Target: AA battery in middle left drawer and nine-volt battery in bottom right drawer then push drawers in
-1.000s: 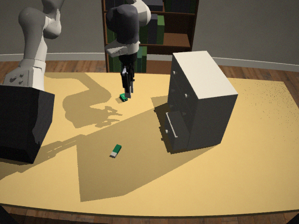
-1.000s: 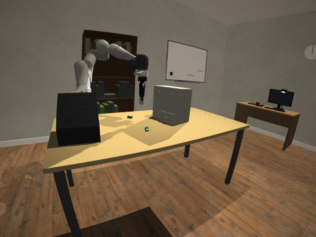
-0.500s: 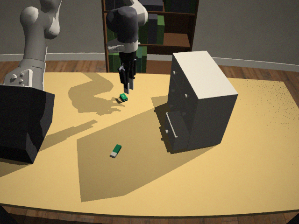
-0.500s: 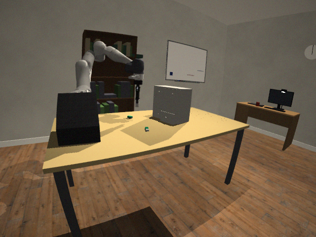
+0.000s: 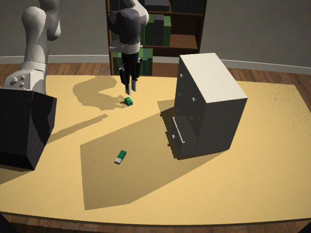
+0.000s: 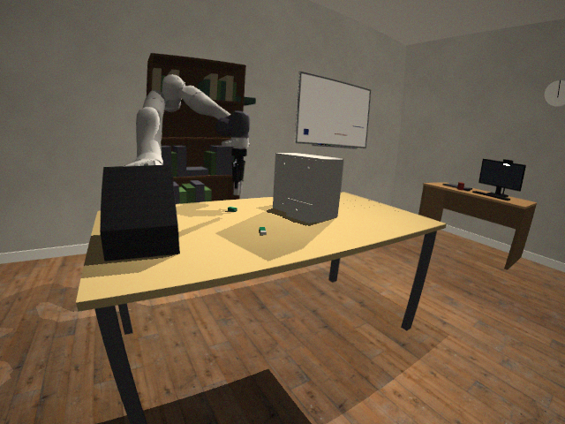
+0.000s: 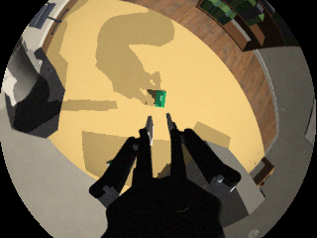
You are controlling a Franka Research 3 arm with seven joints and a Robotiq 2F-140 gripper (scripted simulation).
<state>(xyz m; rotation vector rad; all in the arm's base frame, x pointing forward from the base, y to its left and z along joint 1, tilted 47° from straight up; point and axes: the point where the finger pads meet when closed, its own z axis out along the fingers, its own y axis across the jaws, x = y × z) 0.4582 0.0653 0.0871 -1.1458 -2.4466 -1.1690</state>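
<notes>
The claw hangs point-down above the counter, its fingers drawn close with a narrow gap between them and nothing gripped. Just below and slightly forward of the fingertips lies the nine-volt battery, a small green block resting on the counter, apart from the claw; the wrist view shows it just beyond the fingertips.

Nearer the front edge, well apart from the claw, lies a green item with a pale end, flat on the counter inside the chest's shadow. Whether this is the AA battery cannot be told for certain.

The small chest stands upright to the right of the claw. One drawer of the bottom row stands partly pulled out; the other fronts appear flush.

A dark box sits at the arm's foot. A bookshelf stands behind the counter.
</notes>
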